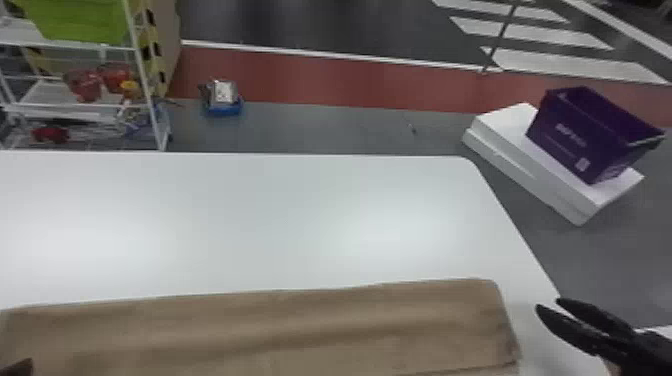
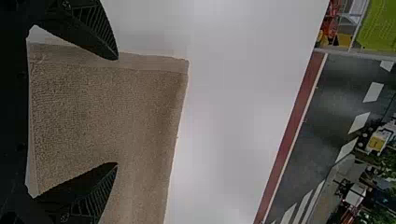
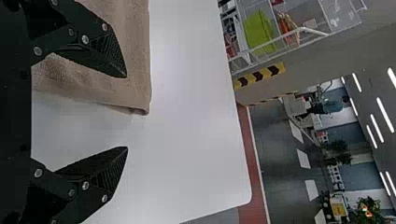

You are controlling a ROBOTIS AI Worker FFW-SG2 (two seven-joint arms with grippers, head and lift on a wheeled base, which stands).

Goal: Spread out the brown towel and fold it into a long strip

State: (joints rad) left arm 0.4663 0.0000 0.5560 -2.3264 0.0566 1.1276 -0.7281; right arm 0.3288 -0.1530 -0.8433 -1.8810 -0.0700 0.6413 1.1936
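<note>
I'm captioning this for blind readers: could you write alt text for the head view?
A brown towel lies across the near part of a white table, with the black right gripper beside its right end. Beyond, a purple bin sits on a white slab.

Head cam high, fwd/down, wrist cams close, turned sideways, all share towel (image 1: 260,320) & tbl (image 1: 300,210)

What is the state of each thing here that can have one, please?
Towel: lying flat, lightly rippled
Left fingers: open, at the towel
Right fingers: open, near a towel corner
Purple box: open at the top
White rack: standing, loaded
</note>
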